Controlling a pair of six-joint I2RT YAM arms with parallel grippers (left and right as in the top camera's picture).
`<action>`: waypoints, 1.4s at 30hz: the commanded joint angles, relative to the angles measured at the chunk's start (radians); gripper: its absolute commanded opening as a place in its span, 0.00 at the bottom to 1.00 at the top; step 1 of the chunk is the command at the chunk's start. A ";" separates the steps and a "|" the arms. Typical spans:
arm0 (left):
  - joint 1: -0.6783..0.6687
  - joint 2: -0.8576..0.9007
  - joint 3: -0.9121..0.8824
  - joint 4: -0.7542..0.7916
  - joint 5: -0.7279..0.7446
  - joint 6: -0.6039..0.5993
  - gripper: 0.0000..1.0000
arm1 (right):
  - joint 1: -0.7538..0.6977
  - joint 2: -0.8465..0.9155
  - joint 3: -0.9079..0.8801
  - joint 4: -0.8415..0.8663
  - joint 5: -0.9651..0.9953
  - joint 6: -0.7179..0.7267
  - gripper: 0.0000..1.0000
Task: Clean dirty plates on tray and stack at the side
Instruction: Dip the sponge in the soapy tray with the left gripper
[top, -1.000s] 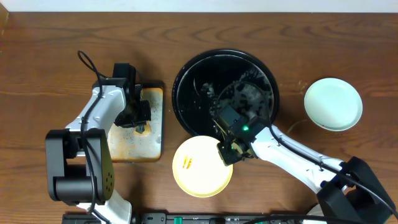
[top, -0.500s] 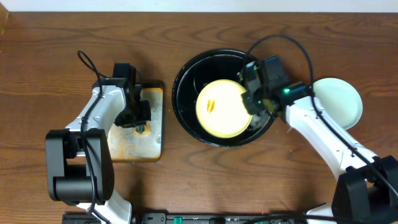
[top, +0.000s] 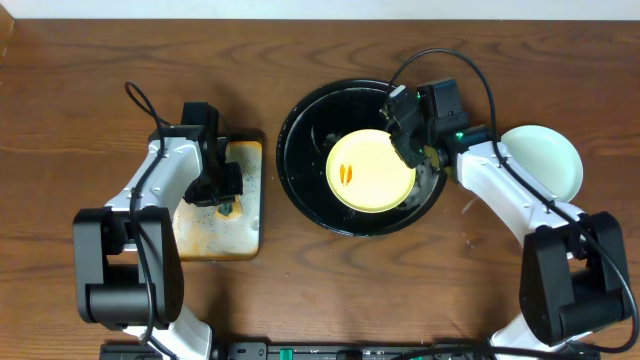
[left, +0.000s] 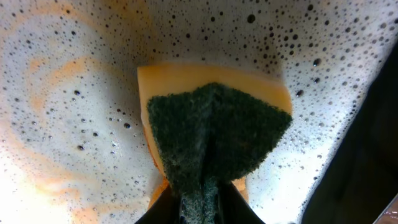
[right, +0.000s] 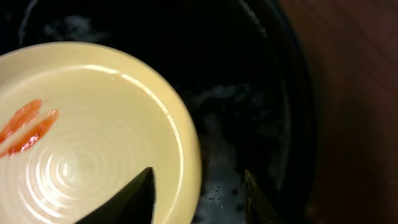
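Overhead: yellow plate (top: 372, 170) lies in the black tray (top: 298, 150), right claw (top: 408, 150) at its two o'clock rim, pale plate (top: 545, 165) well off at three

Left wrist: left claw (left: 199, 208) is pinching the sponge (left: 211, 130) over the speckled pan (left: 62, 93)

Right wrist: jaws apart, straddling the rim, and the orange smear (right: 28, 127) reads clearly. I'd lift straight off so the plate doesn't drag, then scrub that smear

Overhead is looking straight down at the worktop (top: 80, 80); close-up wrist views are sharing its yellow plate (right: 93, 143) — and sponge tray (left: 74, 93).
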 joint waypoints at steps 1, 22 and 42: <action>0.001 -0.002 -0.005 -0.003 -0.002 0.006 0.17 | -0.007 -0.044 0.023 -0.039 0.067 0.199 0.50; 0.002 -0.007 -0.006 0.084 -0.070 -0.009 0.40 | 0.017 -0.097 0.019 -0.332 -0.283 0.386 0.46; 0.002 -0.030 -0.104 0.128 -0.055 -0.028 0.07 | 0.013 -0.101 0.019 -0.332 -0.283 0.387 0.45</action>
